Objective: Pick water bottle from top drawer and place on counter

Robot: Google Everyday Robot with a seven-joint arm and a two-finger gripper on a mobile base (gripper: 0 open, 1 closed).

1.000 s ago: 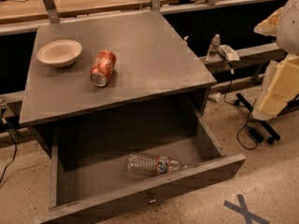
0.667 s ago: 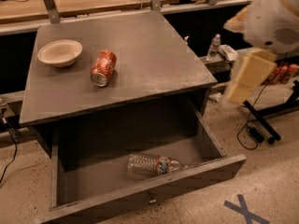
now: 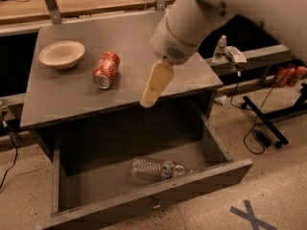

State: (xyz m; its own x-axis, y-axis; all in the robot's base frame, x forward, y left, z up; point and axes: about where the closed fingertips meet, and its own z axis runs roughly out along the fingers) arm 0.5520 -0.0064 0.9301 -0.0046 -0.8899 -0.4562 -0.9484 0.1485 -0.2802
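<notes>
The water bottle point(image 3: 156, 169), clear crinkled plastic with a coloured label band, lies on its side near the front of the open top drawer point(image 3: 158, 201). The drawer is pulled out below the dark grey counter point(image 3: 62, 99). My gripper point(image 3: 154, 85), cream-coloured on a large white arm, hangs over the counter's front edge. It is well above the drawer and up and back from the bottle, holding nothing that I can see.
An orange-red soda can point(image 3: 106, 69) lies on the counter beside a beige bowl point(image 3: 62, 54). A small white-capped bottle point(image 3: 219, 48) stands on a ledge at the right. Cables and a black stand point(image 3: 264, 123) lie on the floor right, with a blue tape X point(image 3: 249, 215).
My arm has swung in from the right edge of the view to the left, over the counter's front edge. The bottle, can and bowl have not moved.
</notes>
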